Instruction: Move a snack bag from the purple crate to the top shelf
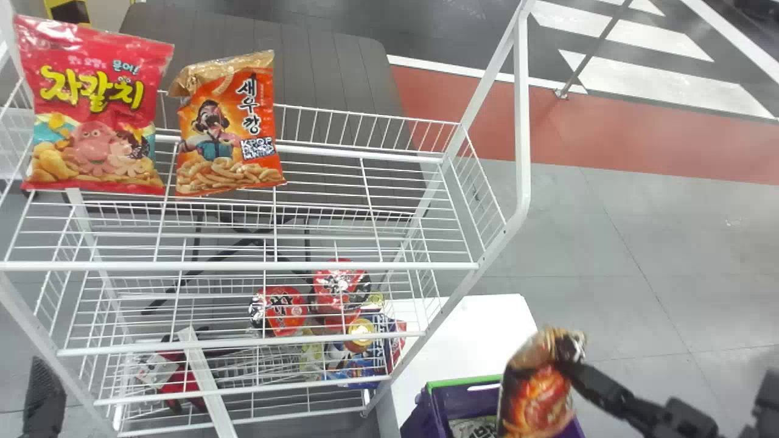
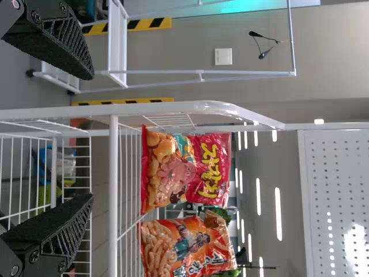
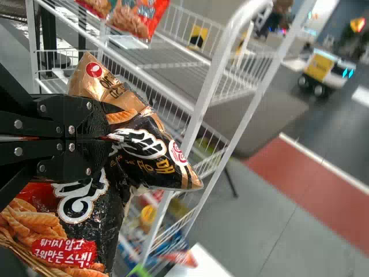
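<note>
The right gripper's [image 1: 571, 364] jaws are clenched on one black-and-gold snack bag [image 1: 535, 404], above the purple crate [image 1: 432, 413] (at least one packet [image 1: 476, 427] lies inside). A white post [image 1: 522, 134] stands between that bag and the top shelf [image 1: 365, 182], where two bags stand: one red [image 1: 94, 109], one orange [image 1: 228, 131]. The left gripper's [image 1: 45, 395] jaws are spread apart.

Right arm [image 1: 688, 418] in from bottom edge at right, angled up and inward. Right gripper [image 1: 566, 362] clamped, flat black fingers [image 3: 78, 118] pressed close together. Left gripper [image 1: 44, 395] at lower left of head view; wrist view has fingers [image 2: 55, 222] wide apart, ribbed sides showing.
</note>
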### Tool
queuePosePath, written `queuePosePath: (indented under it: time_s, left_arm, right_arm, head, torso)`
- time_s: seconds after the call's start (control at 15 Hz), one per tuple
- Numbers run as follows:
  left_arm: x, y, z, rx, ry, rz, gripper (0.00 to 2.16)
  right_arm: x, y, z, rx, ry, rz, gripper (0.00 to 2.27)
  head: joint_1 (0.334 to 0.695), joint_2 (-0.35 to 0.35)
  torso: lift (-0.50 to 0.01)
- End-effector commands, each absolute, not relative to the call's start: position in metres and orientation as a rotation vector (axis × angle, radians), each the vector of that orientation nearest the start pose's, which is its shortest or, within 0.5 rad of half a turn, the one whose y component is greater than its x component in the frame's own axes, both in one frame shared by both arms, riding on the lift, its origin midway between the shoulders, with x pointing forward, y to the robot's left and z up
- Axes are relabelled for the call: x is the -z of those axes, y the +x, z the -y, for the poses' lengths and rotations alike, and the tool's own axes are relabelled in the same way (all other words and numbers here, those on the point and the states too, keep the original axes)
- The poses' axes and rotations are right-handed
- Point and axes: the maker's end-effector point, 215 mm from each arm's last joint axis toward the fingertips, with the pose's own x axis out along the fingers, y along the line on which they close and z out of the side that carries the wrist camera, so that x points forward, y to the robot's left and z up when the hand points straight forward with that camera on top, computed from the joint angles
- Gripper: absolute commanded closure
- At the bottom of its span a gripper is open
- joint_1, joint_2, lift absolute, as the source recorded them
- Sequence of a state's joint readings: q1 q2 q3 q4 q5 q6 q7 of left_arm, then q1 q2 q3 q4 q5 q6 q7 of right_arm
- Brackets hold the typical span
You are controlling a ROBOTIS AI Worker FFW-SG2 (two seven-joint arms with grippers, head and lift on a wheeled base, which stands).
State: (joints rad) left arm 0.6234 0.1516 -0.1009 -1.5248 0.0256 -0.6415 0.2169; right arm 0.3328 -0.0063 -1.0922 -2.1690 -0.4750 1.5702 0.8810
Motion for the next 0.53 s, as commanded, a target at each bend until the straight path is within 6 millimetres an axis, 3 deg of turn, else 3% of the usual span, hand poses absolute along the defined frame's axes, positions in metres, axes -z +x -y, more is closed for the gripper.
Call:
queuePosePath:
  time_s: [0.0, 0.13, 0.2, 0.47]
  left_arm:
    - [0.473, 0.334, -0.251, -0.065, 0.047, -0.044, 0.08]
    - [0.472, 0.337, -0.253, -0.069, 0.046, -0.041, 0.08]
    - [0.472, 0.337, -0.255, -0.072, 0.047, -0.04, 0.08]
    - [0.472, 0.339, -0.259, -0.08, 0.047, -0.041, 0.08]
  right_arm:
    - [0.376, 0.296, 0.384, -0.193, 0.903, -0.613, 2.18]
    - [0.367, 0.313, 0.354, -0.257, 0.894, -0.619, 2.18]
    - [0.355, 0.326, 0.343, -0.298, 0.891, -0.593, 2.18]
    - [0.312, 0.366, 0.3, -0.434, 0.867, -0.525, 2.18]
  head:
    - [0.695, -0.345]
    - [0.695, -0.294]
    - [0.695, -0.242]
    - [0.695, -0.147]
  torso:
    - [0.0]
    - [0.0]
    - [0.0]
    - [0.0]
